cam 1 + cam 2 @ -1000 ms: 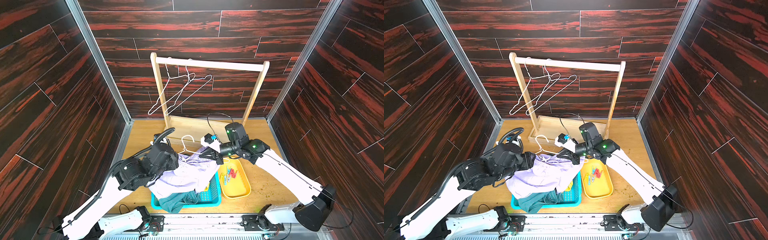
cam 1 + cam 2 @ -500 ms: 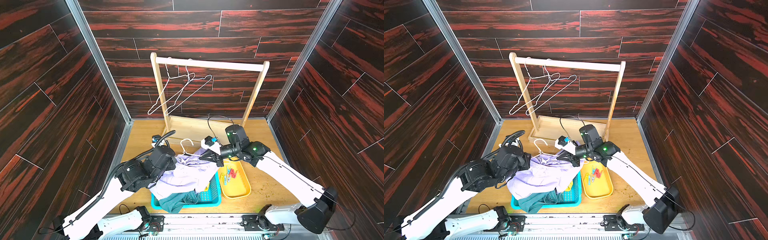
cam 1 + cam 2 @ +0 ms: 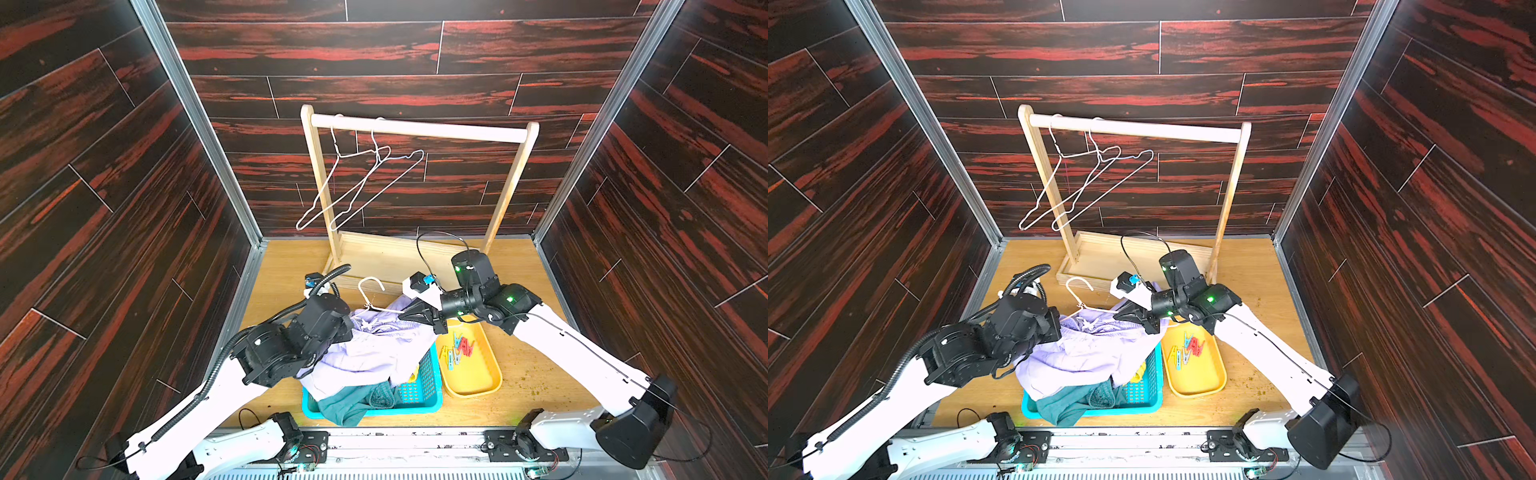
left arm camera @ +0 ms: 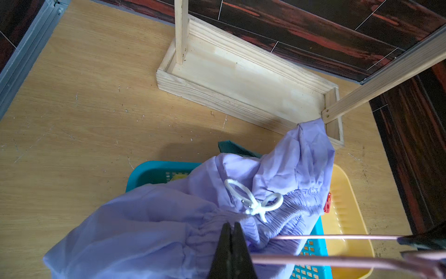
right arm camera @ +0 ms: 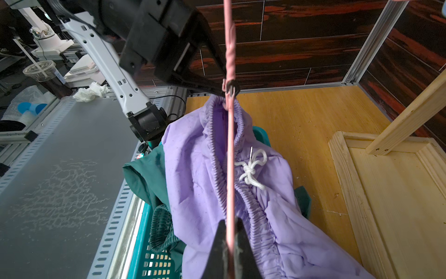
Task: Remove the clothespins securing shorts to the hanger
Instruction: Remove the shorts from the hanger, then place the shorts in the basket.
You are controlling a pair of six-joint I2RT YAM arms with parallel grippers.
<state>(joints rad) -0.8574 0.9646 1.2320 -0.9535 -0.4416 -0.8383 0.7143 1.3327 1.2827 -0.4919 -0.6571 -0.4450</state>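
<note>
The pale lavender shorts (image 3: 374, 353) (image 5: 198, 169) hang from a pink wire hanger (image 5: 230, 145) (image 3: 370, 286) over the basket. My right gripper (image 5: 230, 222) (image 3: 405, 318) is shut on one end of the hanger wire. At the other end my left gripper (image 4: 230, 224) (image 5: 230, 88) is shut where the waistband meets the wire. Near my right gripper the waistband sags free under the wire. Several loose clothespins (image 3: 459, 347) (image 3: 1187, 347) lie in the yellow tray. Dark teal shorts (image 3: 345, 405) lie under the lavender pair.
The blue basket (image 3: 432, 395) stands at the table's front, the yellow tray (image 3: 478, 374) right beside it. Behind them stands the wooden rack (image 3: 415, 129) with its box base (image 4: 241, 79). Two bare wire hangers (image 3: 361, 187) hang on its rail.
My left gripper's jaws went from open to shut at the hanger's end. My right gripper kept its end of the hanger almost still.
</note>
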